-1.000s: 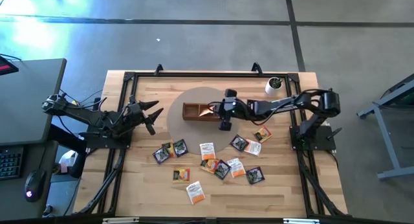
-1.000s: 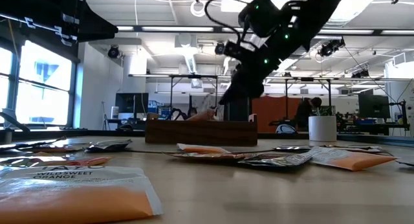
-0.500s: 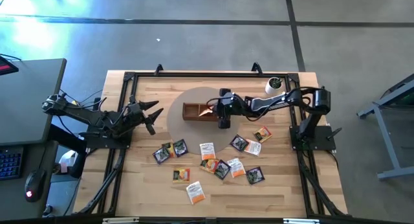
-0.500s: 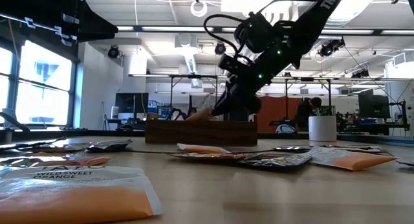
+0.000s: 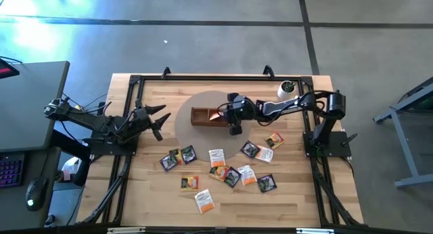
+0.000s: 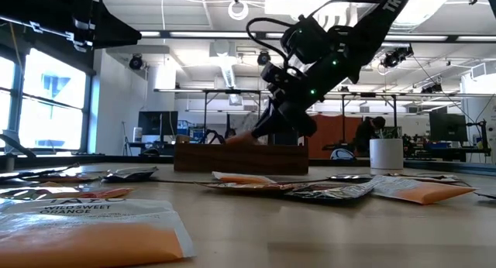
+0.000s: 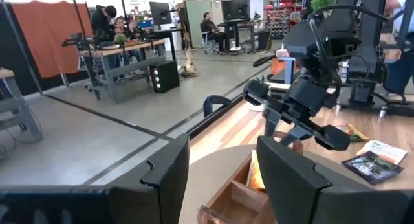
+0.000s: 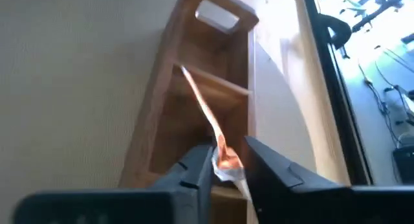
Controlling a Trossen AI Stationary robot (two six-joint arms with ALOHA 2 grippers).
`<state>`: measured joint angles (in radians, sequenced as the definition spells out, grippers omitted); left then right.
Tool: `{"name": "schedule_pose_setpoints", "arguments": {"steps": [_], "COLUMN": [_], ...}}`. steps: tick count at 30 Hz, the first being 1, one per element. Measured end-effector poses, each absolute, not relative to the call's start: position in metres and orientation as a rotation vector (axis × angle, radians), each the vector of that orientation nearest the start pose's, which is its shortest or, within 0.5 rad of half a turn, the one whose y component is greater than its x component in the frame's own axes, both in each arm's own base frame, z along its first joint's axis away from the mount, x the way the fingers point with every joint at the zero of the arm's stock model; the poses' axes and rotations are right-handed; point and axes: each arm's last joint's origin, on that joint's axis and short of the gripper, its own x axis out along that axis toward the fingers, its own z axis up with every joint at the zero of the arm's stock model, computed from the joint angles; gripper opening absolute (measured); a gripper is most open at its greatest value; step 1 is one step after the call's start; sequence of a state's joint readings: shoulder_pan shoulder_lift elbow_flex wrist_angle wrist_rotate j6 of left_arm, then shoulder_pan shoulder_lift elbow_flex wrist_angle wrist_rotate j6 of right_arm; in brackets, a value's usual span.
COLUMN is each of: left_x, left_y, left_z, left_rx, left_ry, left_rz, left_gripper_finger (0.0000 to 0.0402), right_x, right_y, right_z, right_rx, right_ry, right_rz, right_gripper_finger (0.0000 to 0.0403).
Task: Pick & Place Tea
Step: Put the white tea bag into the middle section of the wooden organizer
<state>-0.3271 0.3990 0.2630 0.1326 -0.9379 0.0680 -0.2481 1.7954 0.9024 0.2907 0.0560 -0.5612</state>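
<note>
A brown wooden tray (image 5: 201, 116) stands at the table's middle, toward the far side. My right gripper (image 5: 225, 115) hangs over the tray's right end, tipped down, shut on an orange tea sachet (image 8: 200, 101) that stands on edge inside the tray (image 8: 162, 107). The low view shows this gripper (image 6: 252, 136) just above the tray's rim (image 6: 240, 158). Several more sachets (image 5: 216, 156) lie flat on the near half of the table. My left gripper (image 5: 160, 119) waits open at the left, held level and pointing at the tray. My right gripper pinches the sachet's near end (image 8: 225, 160) between its two fingers. The fingers slant down from the table's right side, in line with the sachet's length. The sachet stands edge-up, and its far end (image 8: 184, 70) reaches down into the tray beside a divider.
A small white cup (image 5: 286, 89) stands at the far right corner. A black frame (image 5: 135, 82) runs along the table's edges. Loose sachets lie between the tray and the near edge, one large in the low view (image 6: 85, 229).
My right gripper has gone toward the table's left edge and down, over the tray's right end, and has turned and tipped up, nearer to level. The sachet has stayed in the tray. For the last half second the arm has moved only a little.
</note>
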Motion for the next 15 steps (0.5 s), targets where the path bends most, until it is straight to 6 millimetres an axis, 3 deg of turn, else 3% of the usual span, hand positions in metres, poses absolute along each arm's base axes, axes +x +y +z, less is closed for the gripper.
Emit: {"name": "schedule_pose_setpoints", "arguments": {"steps": [5,11,15], "left_x": [0.114,0.113,0.113], "left_y": [-0.014,-0.013,-0.013], "left_z": [0.232,0.240,0.244], "left_rx": [0.106,0.103,0.100], "left_ry": [0.032,-0.023,-0.050], "left_rz": [0.610,0.638,0.640], "left_gripper_finger": [0.0179,0.0179,0.0179], "right_x": [0.347,0.354,0.367], "right_y": [-0.089,-0.090,-0.086], "right_z": [0.152,0.162,0.183], "right_rx": [-0.475,-0.487,-0.509], "right_ry": [0.677,0.643,0.745], "right_rz": [-0.122,-0.154,-0.165], "right_gripper_finger": [0.0008,0.0002,0.0002]}}
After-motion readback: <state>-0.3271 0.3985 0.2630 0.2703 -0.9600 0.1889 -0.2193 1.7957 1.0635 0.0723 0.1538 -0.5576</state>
